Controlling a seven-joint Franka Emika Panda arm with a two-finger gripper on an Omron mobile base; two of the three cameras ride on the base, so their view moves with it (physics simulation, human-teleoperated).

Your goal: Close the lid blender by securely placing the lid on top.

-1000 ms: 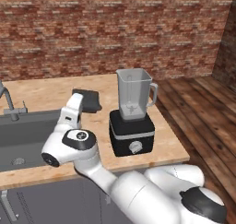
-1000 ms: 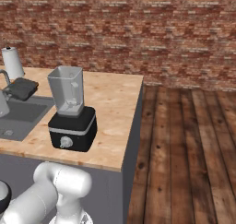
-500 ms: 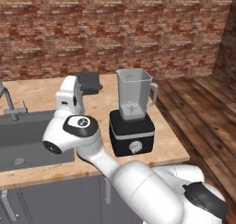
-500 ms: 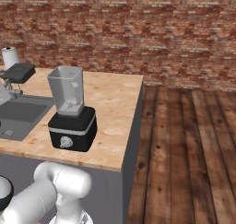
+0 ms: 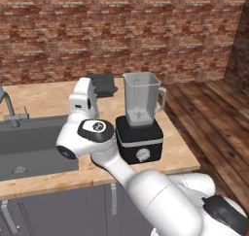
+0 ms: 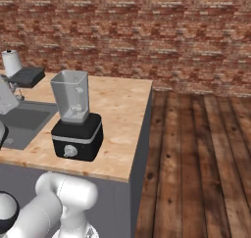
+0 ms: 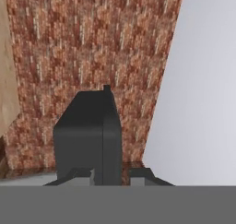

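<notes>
Currently my end effector point(image 7: 113, 174) is pinched on the lid point(image 7: 87, 135), which sits edge-on between my fingertips point(image 7: 138, 174) in the hand view. The lid point(image 5: 100, 83) is raised above the counter point(image 5: 44, 98) (behind and left of the blender point(image 5: 139, 121)). The jar's rim stands uncovered beside the sink point(image 5: 34, 143).

Gripper point(image 7: 113, 172) raised, apparently clamped on the lid point(image 7: 87, 135).
</notes>
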